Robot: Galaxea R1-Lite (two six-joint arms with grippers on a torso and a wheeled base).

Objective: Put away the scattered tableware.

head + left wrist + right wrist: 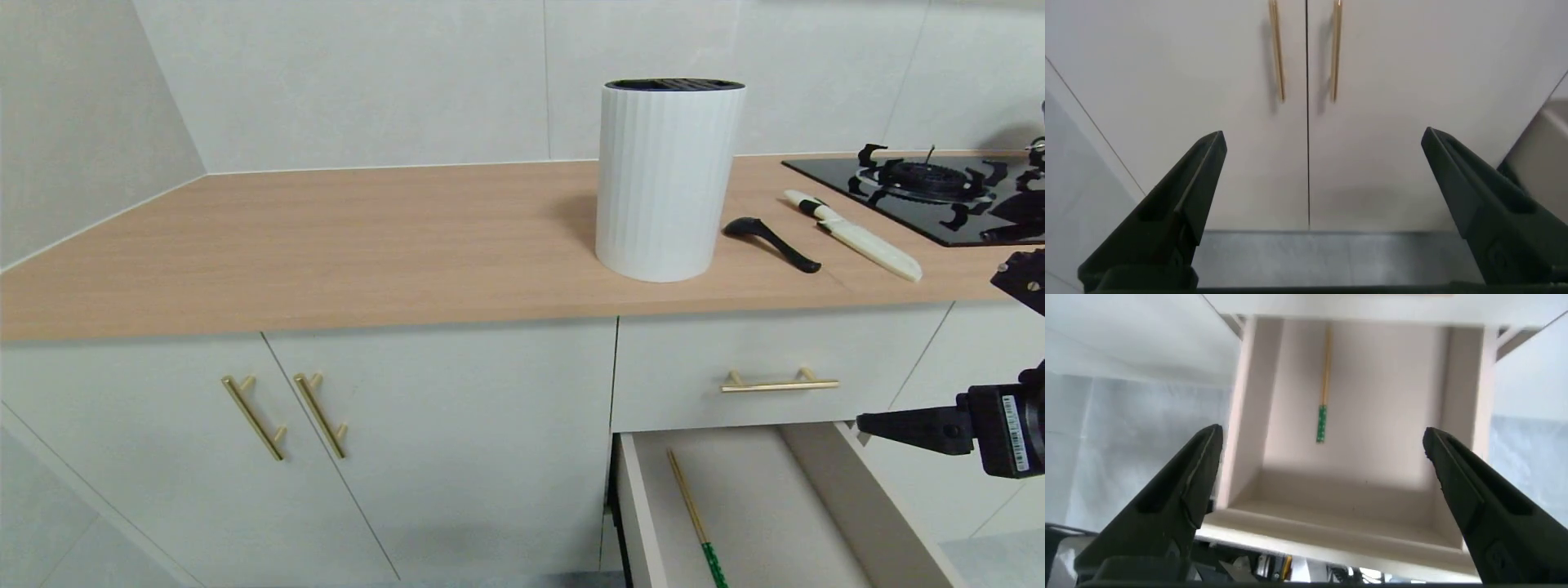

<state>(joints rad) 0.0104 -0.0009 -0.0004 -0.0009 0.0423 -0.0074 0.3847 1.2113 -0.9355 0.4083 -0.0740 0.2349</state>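
Note:
On the wooden counter (367, 245) lie a black spoon (771, 241) and a white knife (853, 234) with a black band, both just right of a tall white ribbed knife holder (669, 180). Below them a drawer (849, 498) stands pulled out, with one wooden chopstick (694, 514) with a green end lying inside. My right gripper (865, 425) hangs open at the drawer's right side; in the right wrist view it (1323, 434) looks down into the drawer (1241, 416) at the chopstick (1324, 384). My left gripper (1323, 137) is open and empty, facing the cabinet doors.
A black gas stove (931, 192) occupies the counter's far right. Two cabinet doors with gold handles (253, 416) sit left of the drawer, seen close in the left wrist view as handles (1278, 49). A shut upper drawer with a gold handle (780, 382) is above the open one.

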